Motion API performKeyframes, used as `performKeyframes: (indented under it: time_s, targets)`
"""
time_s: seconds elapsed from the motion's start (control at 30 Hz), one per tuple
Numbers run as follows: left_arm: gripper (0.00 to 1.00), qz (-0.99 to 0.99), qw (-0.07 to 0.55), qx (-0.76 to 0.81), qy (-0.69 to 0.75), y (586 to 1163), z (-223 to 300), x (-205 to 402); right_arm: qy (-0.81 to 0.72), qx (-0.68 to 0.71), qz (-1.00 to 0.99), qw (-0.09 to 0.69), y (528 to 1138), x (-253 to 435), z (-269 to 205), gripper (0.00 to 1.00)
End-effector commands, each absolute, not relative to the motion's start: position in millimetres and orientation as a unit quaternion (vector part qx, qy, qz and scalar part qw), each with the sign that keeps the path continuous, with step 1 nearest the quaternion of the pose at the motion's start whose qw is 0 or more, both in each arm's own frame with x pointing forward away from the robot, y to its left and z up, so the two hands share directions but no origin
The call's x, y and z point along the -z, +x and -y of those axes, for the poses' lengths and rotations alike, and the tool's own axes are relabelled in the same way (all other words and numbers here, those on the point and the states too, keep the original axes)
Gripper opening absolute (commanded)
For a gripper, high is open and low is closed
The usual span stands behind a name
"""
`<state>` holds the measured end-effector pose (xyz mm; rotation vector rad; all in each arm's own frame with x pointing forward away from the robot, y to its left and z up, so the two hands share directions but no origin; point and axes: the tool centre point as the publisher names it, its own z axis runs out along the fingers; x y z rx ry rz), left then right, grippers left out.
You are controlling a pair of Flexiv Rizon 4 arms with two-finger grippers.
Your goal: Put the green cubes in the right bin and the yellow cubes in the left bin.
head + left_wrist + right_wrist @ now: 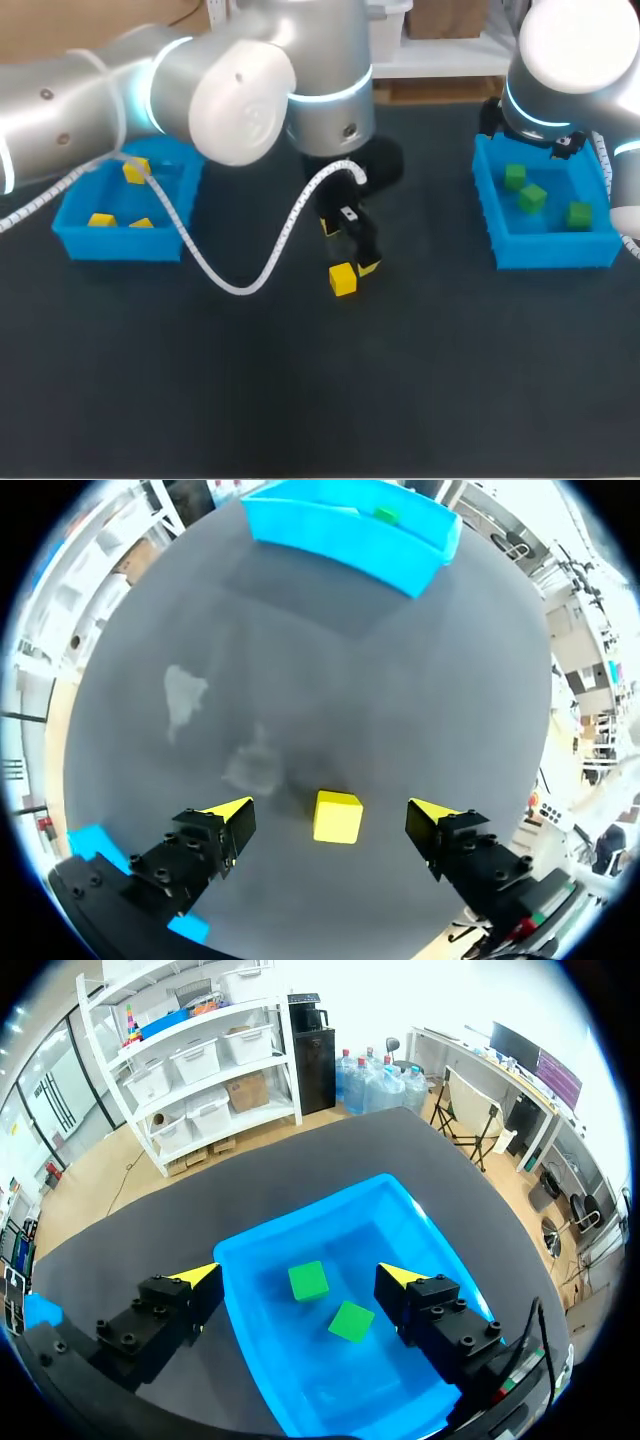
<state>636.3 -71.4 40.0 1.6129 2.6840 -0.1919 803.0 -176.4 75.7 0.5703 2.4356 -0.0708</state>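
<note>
Straddling the 1 loose yellow cube with fingers wide open and clear of it, the left gripper is likely needing a straight, centred drop before squeezing and carrying to the left bin, while the right gripper is hanging open and empty over the right bin.

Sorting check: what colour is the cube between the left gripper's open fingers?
Yellow. The cube shows best in the left wrist view.

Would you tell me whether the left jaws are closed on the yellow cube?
No, the yellow cube lies between the open jaws, touching neither.
</note>
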Motion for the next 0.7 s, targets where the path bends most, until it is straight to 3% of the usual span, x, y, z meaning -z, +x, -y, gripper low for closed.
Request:
performKeyframes:
  time_s: [0.03, 0.7]
  targets:
    - [1.0, -0.853, -0.013, 0.058, 0.519, 642.4, 76.3, -37.2, 0.217, 0.027, -0.923, 0.316, 802.2, -75.0, 176.6, 1.0]
    - [1.0, -0.846, -0.05, 0.029, 0.53, 632.4, 73.5, -13.8, 0.217, 0.027, -0.923, 0.316, 802.2, -75.0, 176.6, 1.0]
